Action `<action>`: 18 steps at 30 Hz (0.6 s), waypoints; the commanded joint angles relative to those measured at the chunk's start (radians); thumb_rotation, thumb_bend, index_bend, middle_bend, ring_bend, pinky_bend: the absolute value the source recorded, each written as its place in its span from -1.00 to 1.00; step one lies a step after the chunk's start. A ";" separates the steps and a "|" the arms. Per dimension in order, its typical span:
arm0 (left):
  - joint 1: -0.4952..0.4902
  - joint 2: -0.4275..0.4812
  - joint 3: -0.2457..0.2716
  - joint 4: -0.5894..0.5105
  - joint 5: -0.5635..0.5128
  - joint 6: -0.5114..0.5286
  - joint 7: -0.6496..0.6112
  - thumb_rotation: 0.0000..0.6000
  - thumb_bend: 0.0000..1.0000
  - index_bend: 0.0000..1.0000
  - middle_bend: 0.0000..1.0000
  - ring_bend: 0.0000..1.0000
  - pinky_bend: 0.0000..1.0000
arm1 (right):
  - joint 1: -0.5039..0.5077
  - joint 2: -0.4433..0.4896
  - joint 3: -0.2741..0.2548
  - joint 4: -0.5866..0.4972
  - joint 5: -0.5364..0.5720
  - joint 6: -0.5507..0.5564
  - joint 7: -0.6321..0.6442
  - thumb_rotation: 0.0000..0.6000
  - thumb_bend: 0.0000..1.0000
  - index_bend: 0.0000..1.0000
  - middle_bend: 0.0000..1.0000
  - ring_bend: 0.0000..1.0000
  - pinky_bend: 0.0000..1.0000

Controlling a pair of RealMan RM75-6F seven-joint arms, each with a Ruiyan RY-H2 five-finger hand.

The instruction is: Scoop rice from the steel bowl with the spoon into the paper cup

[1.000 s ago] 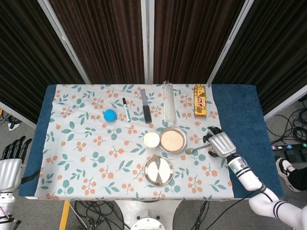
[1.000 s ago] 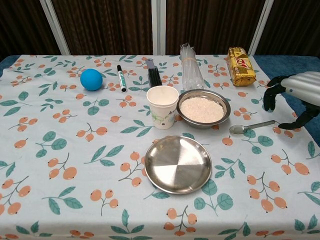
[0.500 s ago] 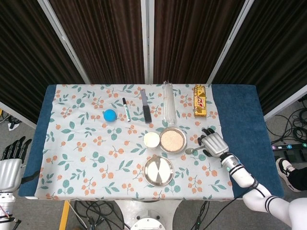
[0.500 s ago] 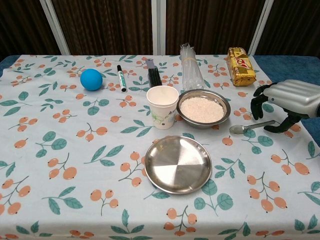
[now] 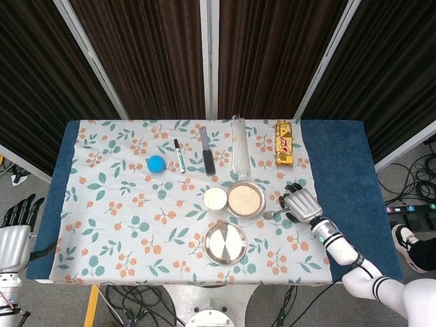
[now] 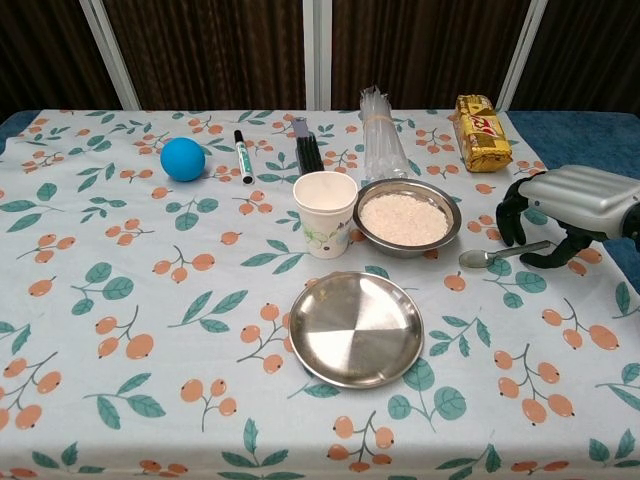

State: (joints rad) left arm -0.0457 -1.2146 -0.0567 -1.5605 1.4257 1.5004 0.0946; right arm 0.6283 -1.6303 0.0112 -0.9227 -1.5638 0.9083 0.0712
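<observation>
Two robot hands serve a surface (image 5: 88, 204) covered by a floral cloth. Only the right hand (image 6: 565, 200) is at work, hovering near the right edge with its fingers (image 6: 512, 215) spread and curled downward over the handle of a spoon, holding nothing. The left hand (image 5: 15, 228) hangs off the left edge, fingers straight and slightly apart, holding nothing.

Near the front edge, at the middle, lies a flat steel plate (image 6: 356, 328). Behind it, toward the centre of the surface, sits the steel bowl (image 6: 406, 216), filled with white rice (image 6: 402, 218). Just left of the bowl, almost touching it, stands the paper cup (image 6: 325, 212), upright and apparently empty.

Right of the bowl the spoon (image 6: 500, 253) lies flat, its scoop toward the bowl and its handle toward the right hand.

Judging by its look, the spoon is thin, stiff metal, light and slippery, lying low against the cloth, so it may slide or tip when pinched. The best hold is probably on the handle, well back from the scoop. The cup looks light and easily knocked over.
</observation>
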 commanded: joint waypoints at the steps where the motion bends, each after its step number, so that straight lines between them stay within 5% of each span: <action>1: 0.000 -0.001 0.000 0.002 -0.001 0.000 -0.002 1.00 -0.89 -0.75 -0.74 -0.84 -0.76 | 0.002 -0.001 -0.002 0.001 0.002 -0.001 0.001 1.00 -0.47 0.01 0.02 -0.61 -0.60; 18: 0.003 -0.010 0.001 0.016 -0.004 -0.003 -0.013 1.00 -0.89 -0.75 -0.74 -0.84 -0.76 | 0.018 -0.007 -0.012 0.004 0.016 -0.018 -0.003 1.00 -0.37 0.07 0.10 -0.54 -0.58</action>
State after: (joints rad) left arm -0.0430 -1.2243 -0.0559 -1.5448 1.4217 1.4979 0.0814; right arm 0.6467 -1.6375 -0.0012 -0.9183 -1.5480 0.8904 0.0689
